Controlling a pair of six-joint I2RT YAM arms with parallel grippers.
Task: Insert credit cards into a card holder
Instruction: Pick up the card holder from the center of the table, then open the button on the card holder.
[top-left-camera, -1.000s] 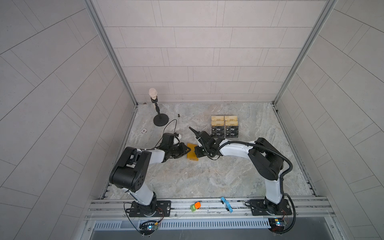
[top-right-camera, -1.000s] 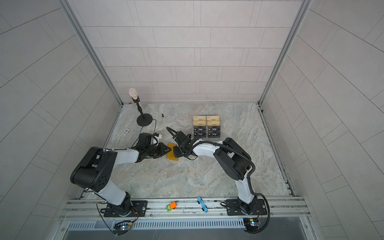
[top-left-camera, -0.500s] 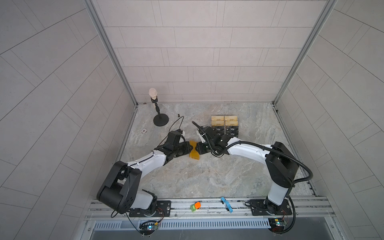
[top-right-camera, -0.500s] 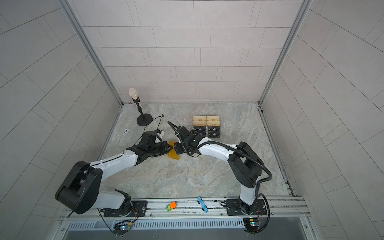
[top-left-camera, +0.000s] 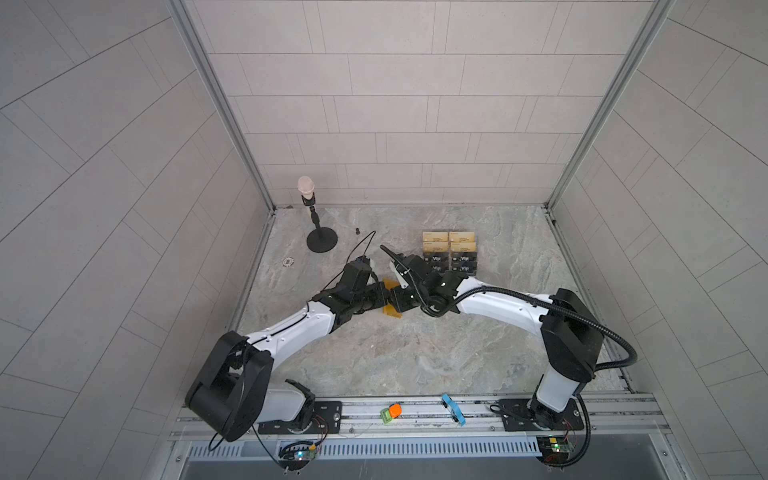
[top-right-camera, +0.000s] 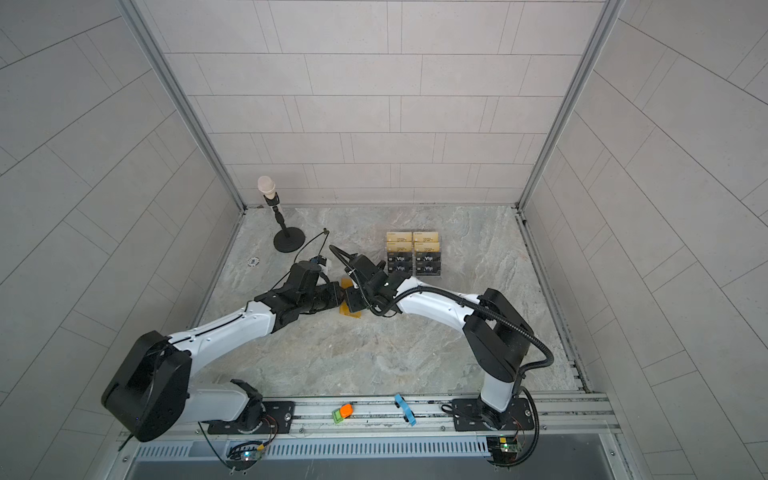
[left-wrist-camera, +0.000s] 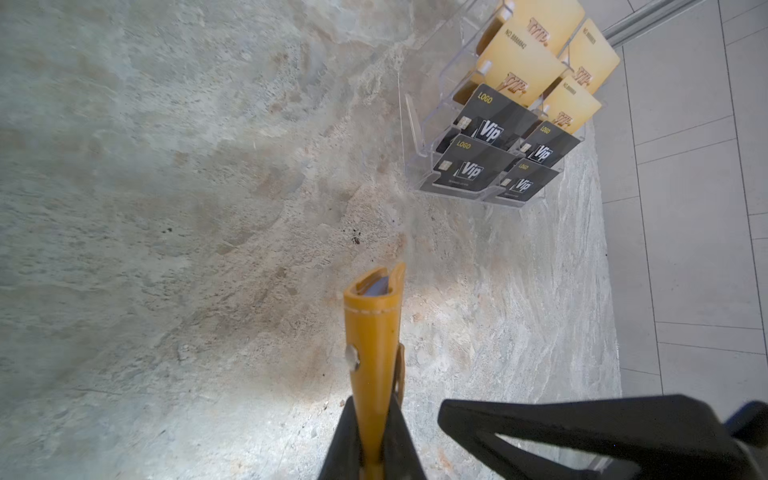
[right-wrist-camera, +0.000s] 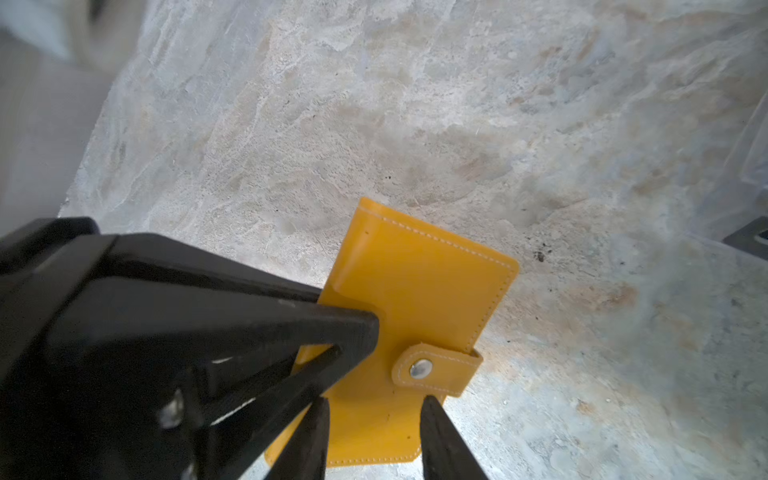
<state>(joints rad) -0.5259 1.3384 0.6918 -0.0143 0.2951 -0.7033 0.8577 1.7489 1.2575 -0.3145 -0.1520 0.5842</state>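
looks like a robotics lab test cell: grey panel walls boxing a marble-look bench, robot arms bolted to an aluminium rail, a microphone stand.

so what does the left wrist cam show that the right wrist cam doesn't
Only the left wrist view: the black Vip cards and gold cards in the clear stand, plus the card holder edge-on. Only the right wrist view: the card holder's flat face with its snap tab lying over the cover, and that the right gripper is open. Both: the left gripper clamped on the card holder, and the marble table.
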